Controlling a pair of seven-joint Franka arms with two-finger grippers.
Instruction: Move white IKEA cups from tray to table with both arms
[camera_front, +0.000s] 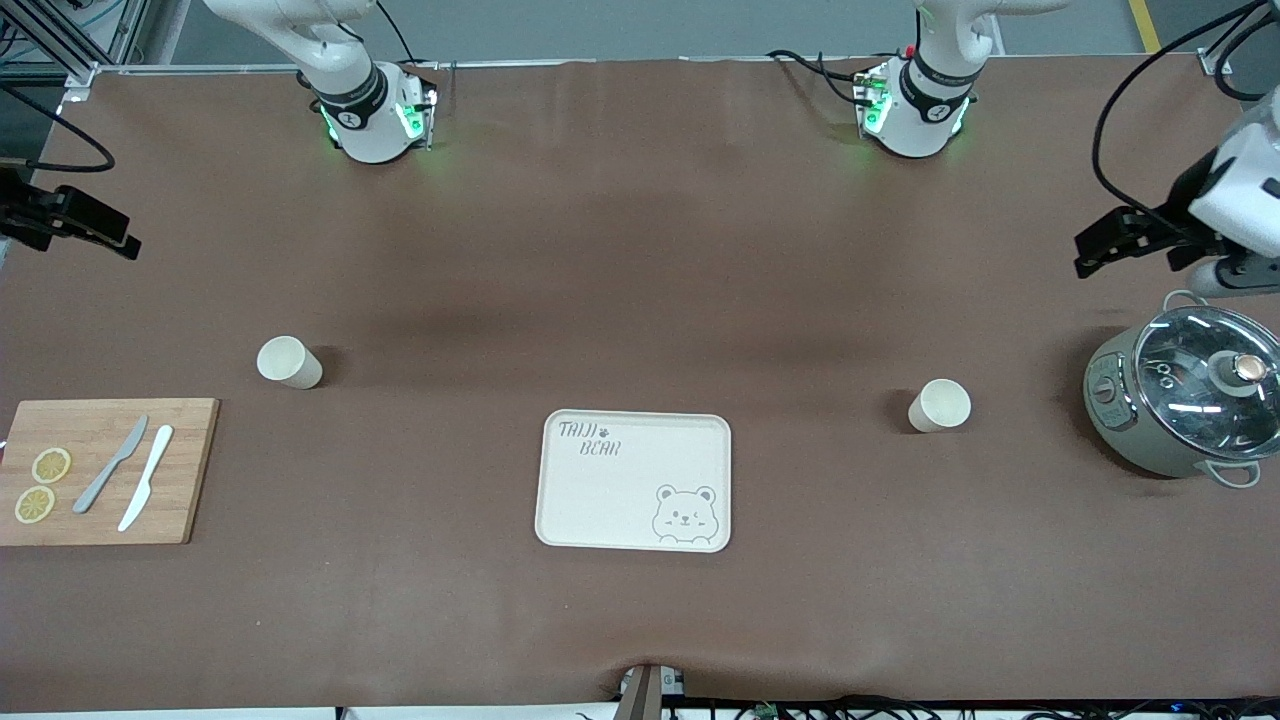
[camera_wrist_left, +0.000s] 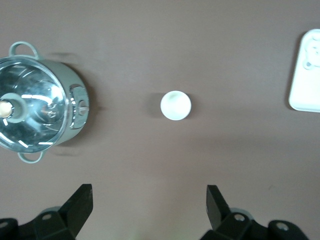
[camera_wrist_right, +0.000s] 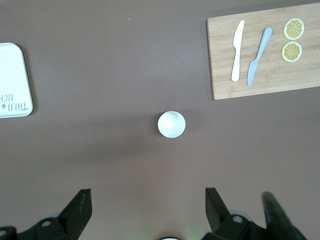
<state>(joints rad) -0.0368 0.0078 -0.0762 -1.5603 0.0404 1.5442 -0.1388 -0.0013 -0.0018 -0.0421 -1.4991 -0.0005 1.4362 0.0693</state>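
Observation:
One white cup (camera_front: 289, 362) stands upright on the brown table toward the right arm's end; it also shows in the right wrist view (camera_wrist_right: 171, 124). The other white cup (camera_front: 940, 405) stands upright toward the left arm's end, and shows in the left wrist view (camera_wrist_left: 175, 105). Both cups are empty. My right gripper (camera_front: 120, 235) hangs high over the table, open and empty, its wrist view (camera_wrist_right: 148, 202) looking down on its cup. My left gripper (camera_front: 1085, 255) hangs high and open too, and in its wrist view (camera_wrist_left: 149, 200) the other cup lies well below.
A cream bear-printed tray (camera_front: 620, 490) lies between the cups, nearer the front camera. A lidded grey-green pot (camera_front: 1190, 395) stands beside the left arm's cup. A wooden board (camera_front: 190, 470) holds two knives and two lemon slices near the right arm's cup.

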